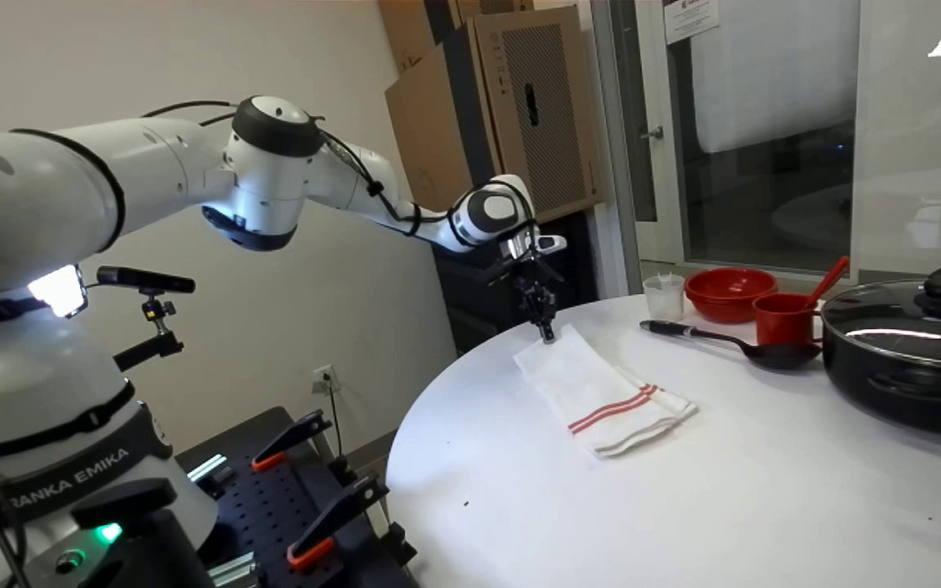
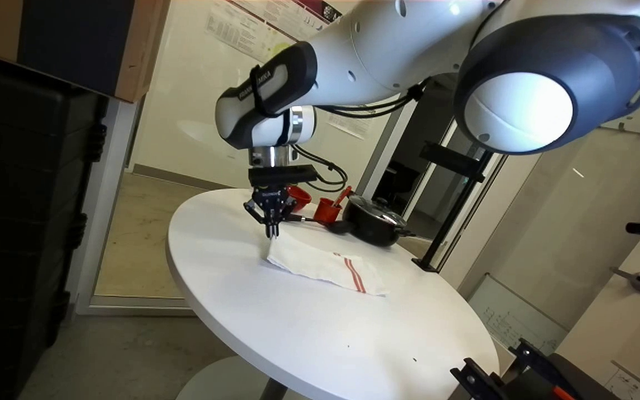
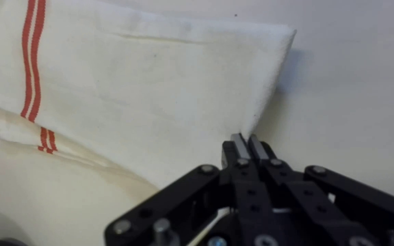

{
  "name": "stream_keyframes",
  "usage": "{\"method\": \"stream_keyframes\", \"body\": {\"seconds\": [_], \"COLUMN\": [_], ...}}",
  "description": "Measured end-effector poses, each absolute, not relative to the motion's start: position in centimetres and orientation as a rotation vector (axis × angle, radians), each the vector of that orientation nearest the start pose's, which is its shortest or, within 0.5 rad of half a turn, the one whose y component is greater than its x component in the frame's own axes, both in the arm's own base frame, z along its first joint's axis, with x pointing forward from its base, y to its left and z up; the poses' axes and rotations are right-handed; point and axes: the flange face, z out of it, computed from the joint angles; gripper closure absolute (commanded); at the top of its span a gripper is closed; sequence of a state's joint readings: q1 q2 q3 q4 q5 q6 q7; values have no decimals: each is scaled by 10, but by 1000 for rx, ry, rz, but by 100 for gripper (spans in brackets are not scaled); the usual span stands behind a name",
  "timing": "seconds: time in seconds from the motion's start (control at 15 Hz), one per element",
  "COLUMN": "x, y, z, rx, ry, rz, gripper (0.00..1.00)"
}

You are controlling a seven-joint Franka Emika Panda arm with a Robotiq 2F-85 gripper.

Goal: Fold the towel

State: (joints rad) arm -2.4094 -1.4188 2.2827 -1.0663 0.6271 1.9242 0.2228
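A white towel point(image 1: 589, 388) with red double stripes lies on the round white table as a folded strip. It also shows in an exterior view point(image 2: 320, 266) and in the wrist view point(image 3: 149, 78). Its striped end shows several layers that are not quite lined up. My gripper point(image 1: 548, 336) points down at the plain end of the towel, as also seen in an exterior view point(image 2: 272, 233). In the wrist view the fingers point(image 3: 246, 136) are nearly together and pinch the towel's short edge. That edge is slightly raised, with a shadow beneath it. The cloth between the fingers is mostly hidden.
A black ladle point(image 1: 732, 343), red bowls point(image 1: 730, 294), a red mug point(image 1: 785, 320), a clear plastic cup point(image 1: 664, 296) and a large black lidded pot point(image 1: 912, 367) stand beyond the towel. The table's rim point(image 2: 225, 328) curves close behind the gripper. Cardboard boxes point(image 1: 511, 106) stand by the wall.
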Motion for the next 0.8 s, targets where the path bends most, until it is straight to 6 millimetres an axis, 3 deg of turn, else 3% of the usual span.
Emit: {"method": "stream_keyframes", "body": {"seconds": [0.27, 0.47, 0.67, 0.8], "x": [701, 692, 691, 694], "y": [214, 241, 240, 219], "z": [81, 93, 113, 132], "rx": [-3496, -3484, -3444, -3409], "ry": [97, -28, -90, -99], "rz": [162, 114, 103, 115], "gripper": [99, 99, 99, 99]}}
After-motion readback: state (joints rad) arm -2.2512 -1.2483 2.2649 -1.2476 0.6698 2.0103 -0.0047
